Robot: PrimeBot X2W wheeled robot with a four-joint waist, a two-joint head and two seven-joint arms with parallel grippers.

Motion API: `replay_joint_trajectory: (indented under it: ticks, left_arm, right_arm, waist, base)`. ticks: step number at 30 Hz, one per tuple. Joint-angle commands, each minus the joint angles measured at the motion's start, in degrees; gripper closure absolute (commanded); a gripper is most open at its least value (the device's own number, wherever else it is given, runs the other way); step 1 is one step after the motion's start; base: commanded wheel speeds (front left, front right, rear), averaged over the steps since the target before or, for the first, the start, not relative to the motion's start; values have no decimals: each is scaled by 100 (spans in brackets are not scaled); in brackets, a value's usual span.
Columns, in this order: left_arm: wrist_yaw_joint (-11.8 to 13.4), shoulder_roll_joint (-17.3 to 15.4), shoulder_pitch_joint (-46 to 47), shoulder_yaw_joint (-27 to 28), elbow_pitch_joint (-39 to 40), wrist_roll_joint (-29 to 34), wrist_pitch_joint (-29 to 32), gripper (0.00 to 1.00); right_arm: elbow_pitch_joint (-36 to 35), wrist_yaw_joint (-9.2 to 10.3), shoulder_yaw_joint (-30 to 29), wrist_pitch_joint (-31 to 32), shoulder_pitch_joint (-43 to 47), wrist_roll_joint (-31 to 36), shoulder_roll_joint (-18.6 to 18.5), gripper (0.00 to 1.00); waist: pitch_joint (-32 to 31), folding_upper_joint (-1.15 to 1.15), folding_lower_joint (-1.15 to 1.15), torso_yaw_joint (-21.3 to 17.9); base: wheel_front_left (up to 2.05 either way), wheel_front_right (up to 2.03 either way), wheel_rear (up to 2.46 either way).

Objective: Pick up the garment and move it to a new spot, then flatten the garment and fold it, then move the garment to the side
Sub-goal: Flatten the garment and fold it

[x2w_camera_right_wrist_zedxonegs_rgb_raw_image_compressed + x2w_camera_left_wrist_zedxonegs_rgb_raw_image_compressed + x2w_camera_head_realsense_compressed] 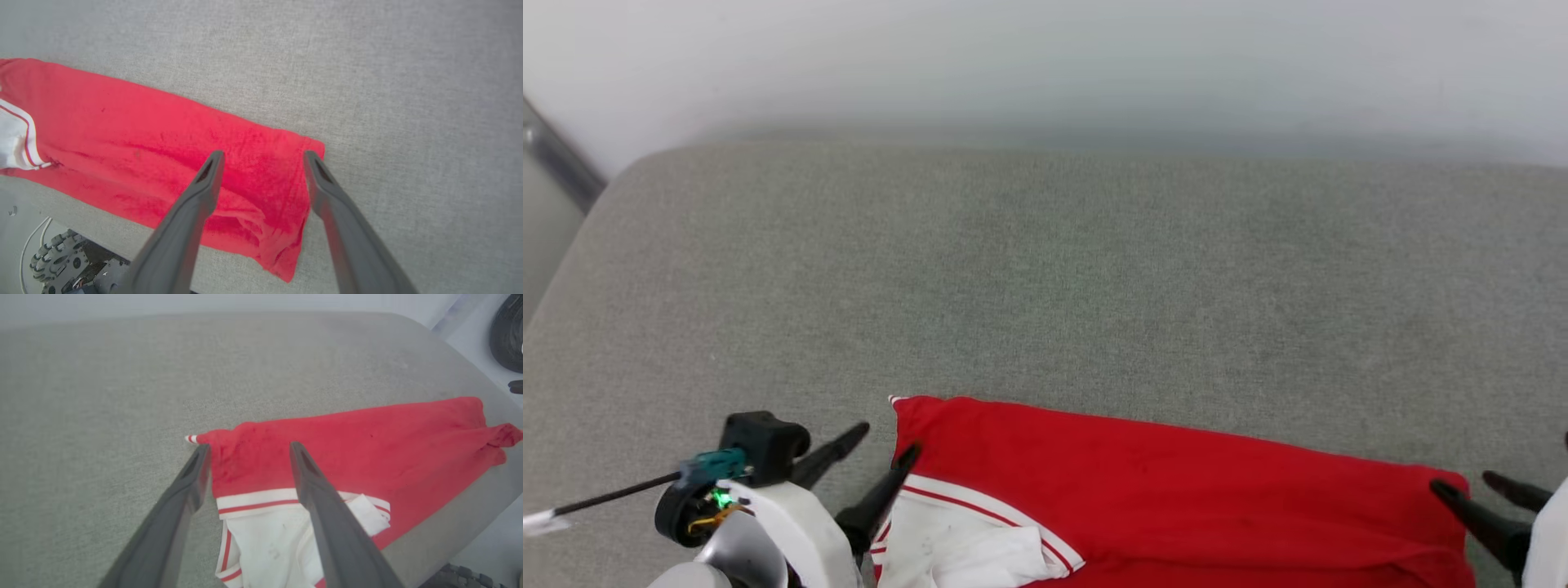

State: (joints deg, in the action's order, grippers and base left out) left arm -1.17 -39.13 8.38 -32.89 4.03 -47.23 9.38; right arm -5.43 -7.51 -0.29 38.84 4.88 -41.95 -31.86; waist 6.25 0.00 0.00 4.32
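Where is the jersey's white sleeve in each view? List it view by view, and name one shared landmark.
Head view: white sleeve at the bottom edge, left of centre.
Left wrist view: white sleeve at bottom centre.
Right wrist view: white sleeve at the left edge, about mid-height.
Shared landmark: the red-and-white striped trim where the sleeve meets the red jersey.

A grey cloth-covered surface [1045, 269] is carrying a red garment [1176, 482], which is lying folded along its near edge, toward the right.
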Motion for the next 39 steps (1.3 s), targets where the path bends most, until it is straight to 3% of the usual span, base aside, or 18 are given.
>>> replay_joint_trajectory:
  ticks: [1, 9, 13, 15, 20, 26, 27, 34, 39]
  left_arm:
    - [37, 36, -59, 55, 27, 48, -144, 0]
    - [761, 578, -397, 788, 21, 545, -2149, 0]
    - [1146, 959, -669, 1300, 134, 1055, -2449, 0]
    - [1194, 1258, -757, 1667, 391, 1515, -2461, 0]
    - [925, 1947, -1085, 2279, 750, 2508, -2461, 0]
    - [300, 2421, -1242, 2549, 613, 3148, -2456, 0]
    - [73, 2622, -1205, 2728, 552, 3282, -2457, 0]
    - [-326, 2986, -1121, 3079, 498, 3527, -2457, 0]
    - [-464, 3164, -1073, 3212, 410, 3673, -2457, 0]
  right_arm:
    - [-49, 5, -74, 16, -24, -20, 65, 0]
    - [-237, 4, -1195, 289, 198, -114, 1068, 0]
    - [-130, 4, -1530, 383, 380, 125, 1524, 0]
    - [-52, 4, -1663, 377, 465, 266, 1705, 0]
    - [359, 4, -1992, 293, 517, 504, 2097, 0]
    - [1039, 4, -2125, 176, 330, 745, 2247, 0]
    - [1299, 4, -2040, 106, 257, 744, 2248, 0]
    - [1832, 3, -1529, 39, 182, 613, 2351, 0]
    - [2109, -11, -1086, -22, 202, 496, 2513, 0]
  waist:
    - [-108, 0, 0, -20]
    - [-363, 0, 0, 20]
    - [-374, 0, 0, 54]
    - [-361, 0, 0, 96]
    - [-304, 0, 0, 214]
    - [-158, 0, 0, 336]
    - [-82, 0, 0, 380]
    - [77, 0, 0, 452]
    - [118, 0, 0, 471]
  base:
    - [0, 0, 0]
    - [0, 0, 0]
    - [0, 0, 0]
    - [0, 0, 0]
    - [0, 0, 0]
    - [0, 0, 0]
    - [0, 0, 0]
    - [0, 0, 0]
    - [0, 0, 0]
